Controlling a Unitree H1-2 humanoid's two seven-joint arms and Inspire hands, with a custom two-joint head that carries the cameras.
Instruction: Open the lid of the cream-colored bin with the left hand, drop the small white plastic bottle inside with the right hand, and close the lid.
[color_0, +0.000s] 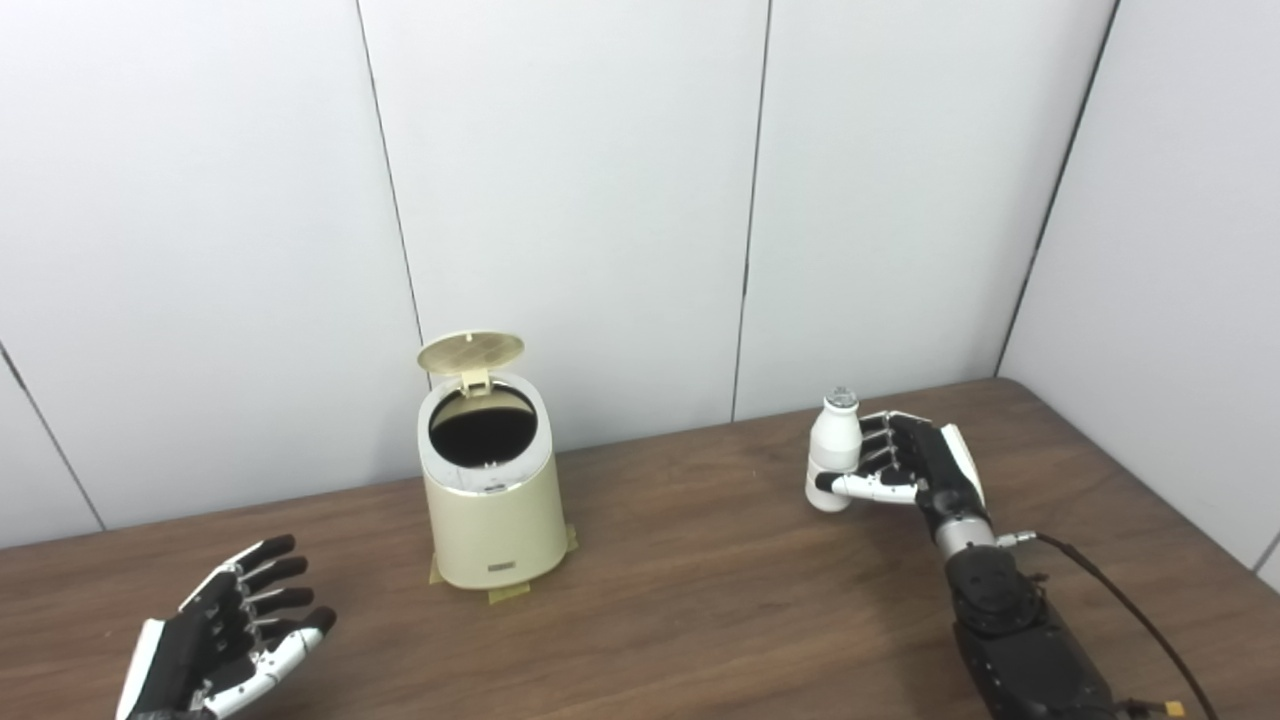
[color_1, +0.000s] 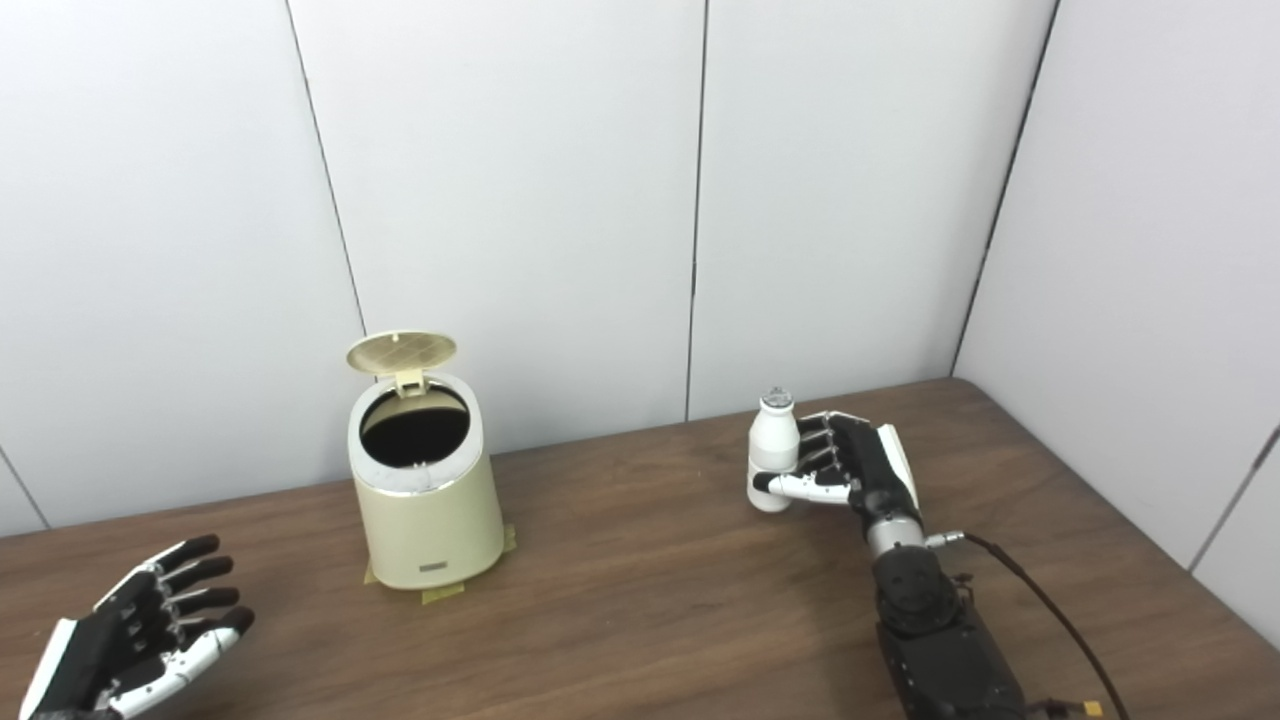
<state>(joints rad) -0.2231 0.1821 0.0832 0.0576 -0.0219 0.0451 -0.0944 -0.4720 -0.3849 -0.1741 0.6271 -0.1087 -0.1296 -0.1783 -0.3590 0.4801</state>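
Already the lid (color_0: 471, 351) stands up and the bin (color_0: 490, 500) gapes. Right hand (color_0: 915, 465) grips the bottle (color_0: 833, 450) upright, bin well off toward its palm side; next comes carrying across, above the mouth. Left hand (color_0: 235, 635) waits empty, fingers spread.

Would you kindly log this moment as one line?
cream-colored bin lid: open | left hand: open, empty | right hand: grips small white plastic bottle
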